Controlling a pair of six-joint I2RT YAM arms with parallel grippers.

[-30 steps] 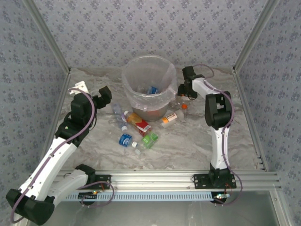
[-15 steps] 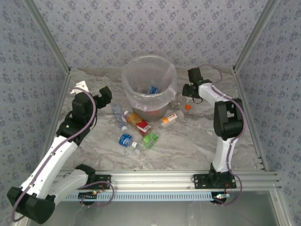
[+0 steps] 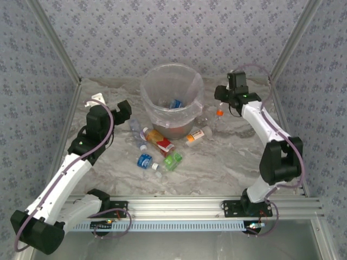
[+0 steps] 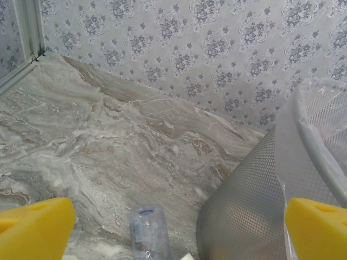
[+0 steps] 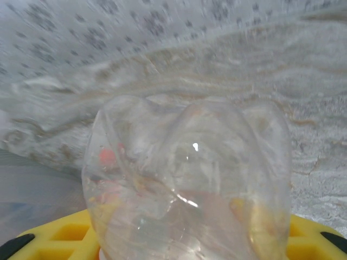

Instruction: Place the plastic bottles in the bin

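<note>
Firmly pinched a clear bottle [image 5: 187, 189] in the right gripper [image 3: 220, 101], with the bin [image 3: 153, 111] farther off to its left. Held the left gripper [image 3: 124, 111] spread wide, another bottle [image 4: 149, 233] lying on the table well below its yellow fingers [image 4: 32, 227].

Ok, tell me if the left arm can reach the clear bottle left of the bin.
Probably yes: the left gripper is open, the clear bottle lies on bare table well below, with the bin wall close beside it.
</note>
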